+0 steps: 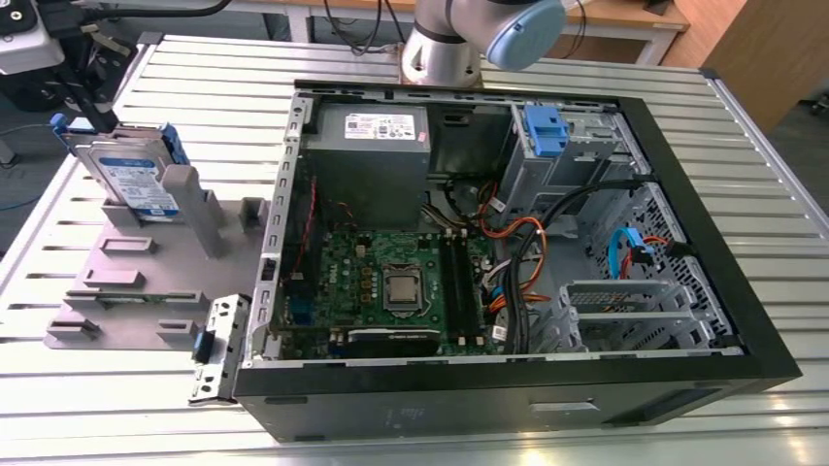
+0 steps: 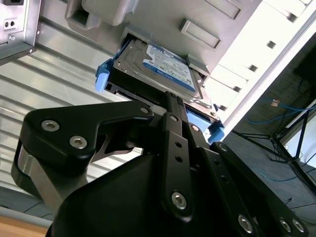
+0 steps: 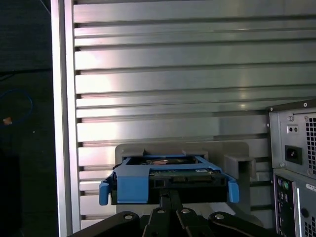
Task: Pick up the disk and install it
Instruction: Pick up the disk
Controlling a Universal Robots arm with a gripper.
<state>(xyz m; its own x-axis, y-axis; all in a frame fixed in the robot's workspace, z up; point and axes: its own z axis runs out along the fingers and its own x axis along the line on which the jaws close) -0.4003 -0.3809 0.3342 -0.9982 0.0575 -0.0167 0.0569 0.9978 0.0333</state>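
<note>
**Item 1, gripper** point(image 2: 174, 98). Black, 2 slim fingers drawn nearly together with only a thin slit betw. them. The tips were at the middle of the near edge of the disk point(image 2: 163, 66). Whether they pinched any part of that edge couldn't be told. Nothing else was held.

**Item 2, the disk.** Silver body, blue-and-white label, blue bracket along its sides. It stood on edge in the grey holder point(image 1: 130, 282), not lifted clear as far as could be seen. The connector edge faced the gripper, and the long axis ran straight on from the fingers, down into the holder. The fingers' closing line appeared to lie along that edge, not across the disk's thickness.

**Item 3, grey holder.** Flat plate w/ several upright blocks, lying on the slatted metal table point(image 1: 78, 398), just beside the PC case point(image 1: 518, 403) on the exterior view's left.

**Item 4, PC case.** Side panel off, motherboard and cables exposed. The drive cage w/ blue latch point(image 1: 545, 131) sat at the far corner, well apart from the disk, toward the exterior view's right.

**Item 5, arm base** point(image 1: 447, 44). Stood behind the case.
</note>
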